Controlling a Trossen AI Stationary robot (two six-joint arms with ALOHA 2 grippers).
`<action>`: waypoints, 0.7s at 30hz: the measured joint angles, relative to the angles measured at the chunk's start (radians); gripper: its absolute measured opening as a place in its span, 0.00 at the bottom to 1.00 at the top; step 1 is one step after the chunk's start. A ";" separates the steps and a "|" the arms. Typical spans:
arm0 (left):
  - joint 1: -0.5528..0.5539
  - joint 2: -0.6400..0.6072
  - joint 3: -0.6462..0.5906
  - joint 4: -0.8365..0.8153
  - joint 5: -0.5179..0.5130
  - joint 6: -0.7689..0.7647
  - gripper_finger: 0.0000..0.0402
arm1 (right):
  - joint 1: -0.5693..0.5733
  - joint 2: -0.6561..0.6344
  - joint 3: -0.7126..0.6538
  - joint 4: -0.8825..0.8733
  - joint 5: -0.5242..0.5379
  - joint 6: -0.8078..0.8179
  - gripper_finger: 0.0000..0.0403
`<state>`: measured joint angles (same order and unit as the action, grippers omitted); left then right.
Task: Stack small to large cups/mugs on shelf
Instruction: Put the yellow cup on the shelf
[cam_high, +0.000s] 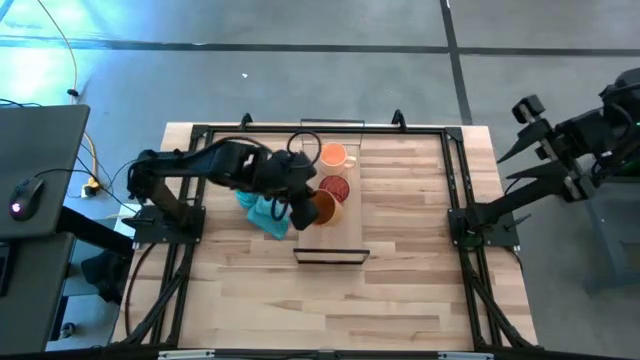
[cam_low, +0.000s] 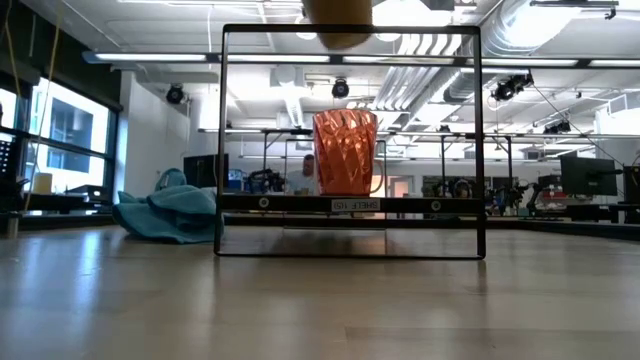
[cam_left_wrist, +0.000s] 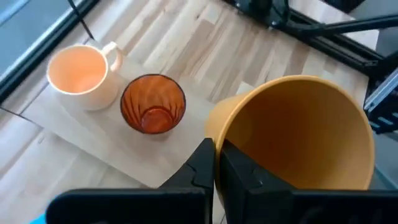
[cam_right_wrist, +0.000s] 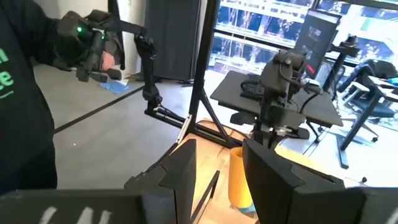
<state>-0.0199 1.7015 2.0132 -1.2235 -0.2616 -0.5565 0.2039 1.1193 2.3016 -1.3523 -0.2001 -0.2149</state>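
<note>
The shelf (cam_high: 345, 232) is a narrow light-wood board at the table's middle. The pale orange mug (cam_high: 335, 155) stands on its far end, and the dark red patterned cup (cam_high: 337, 187) stands just nearer on it (cam_low: 345, 150). My left gripper (cam_high: 300, 207) is shut on the amber-brown cup (cam_left_wrist: 298, 137), held high over the board on the near side of the red cup; only its bottom shows in the low view (cam_low: 340, 25). My right gripper (cam_right_wrist: 217, 177) is open and empty, off the table's right side. My left gripper holds the amber-brown cup by its rim wall (cam_left_wrist: 217, 127), on the side facing the table's left. One finger (cam_left_wrist: 242, 171) is inside the cup and one (cam_left_wrist: 199, 165) outside. The cup is lifted clear of the shelf, with its mouth tilted toward the wrist camera.
A teal cloth (cam_high: 263, 213) lies bunched on the table left of the shelf, under my left arm. A black wire frame (cam_low: 350, 140) rises at the shelf's near end. A person with a hand controller (cam_right_wrist: 93, 43) stands on the near side of the table.
</note>
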 joint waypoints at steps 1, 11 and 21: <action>0.012 0.005 -0.001 -0.003 0.015 0.004 0.00 | 0.000 -0.005 0.000 -0.002 0.008 0.005 0.31; 0.053 0.063 -0.003 -0.019 0.089 0.035 0.00 | 0.000 -0.029 0.000 -0.049 0.035 0.024 0.31; 0.052 0.123 0.000 -0.016 0.107 0.026 0.00 | 0.000 -0.037 0.000 -0.059 0.034 0.005 0.31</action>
<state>0.0326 1.8244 2.0129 -1.2399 -0.1542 -0.5308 0.2035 1.0828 2.3016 -1.4113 -0.1658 -0.2097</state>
